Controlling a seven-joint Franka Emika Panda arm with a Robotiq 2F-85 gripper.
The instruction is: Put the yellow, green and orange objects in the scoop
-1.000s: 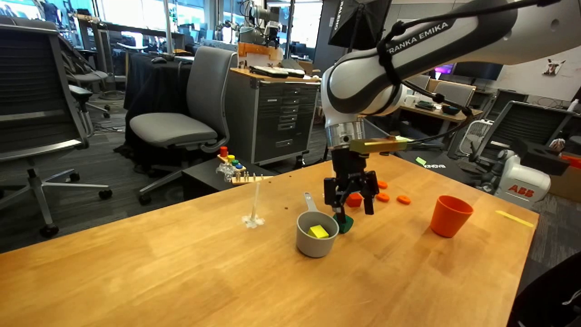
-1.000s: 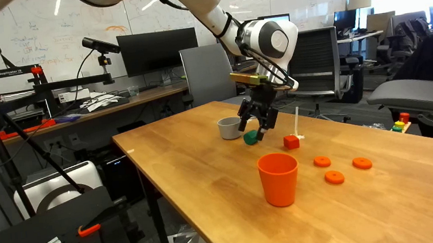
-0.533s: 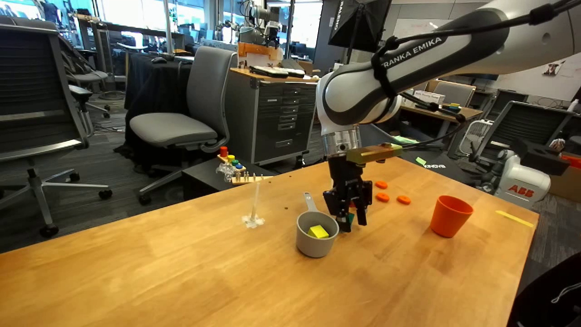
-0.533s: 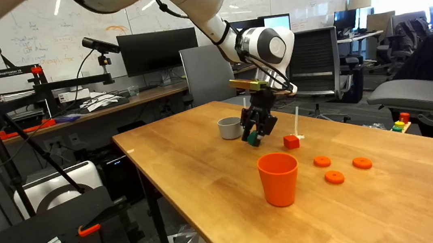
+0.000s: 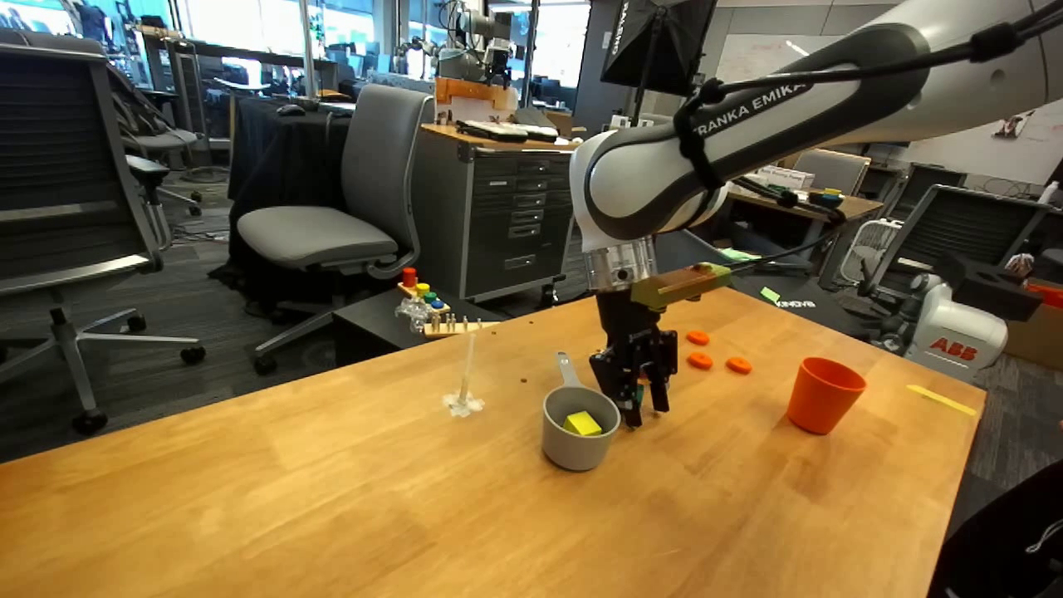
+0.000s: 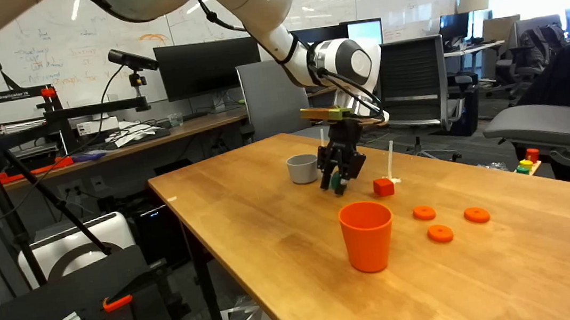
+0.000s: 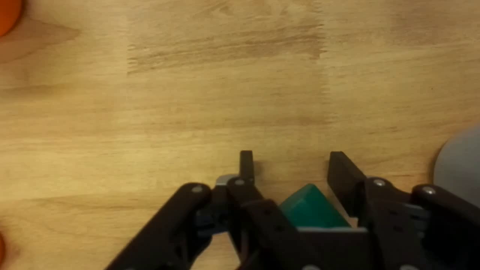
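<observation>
“RANKA EMIKA” arm [image 5: 781, 124], “ABB” robot [image 5: 963, 322], “WANHAO” black bar [image 6: 9, 96]

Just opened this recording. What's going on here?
A robot arm has its gripper low on the table beside the grey scoop, its jaws on either side of a green block. It doesn't have a firm grip. A yellow block already lies in the scoop. The green one is not in yet; the red-orange cube, three orange discs and orange cup are also outside it.
</observation>
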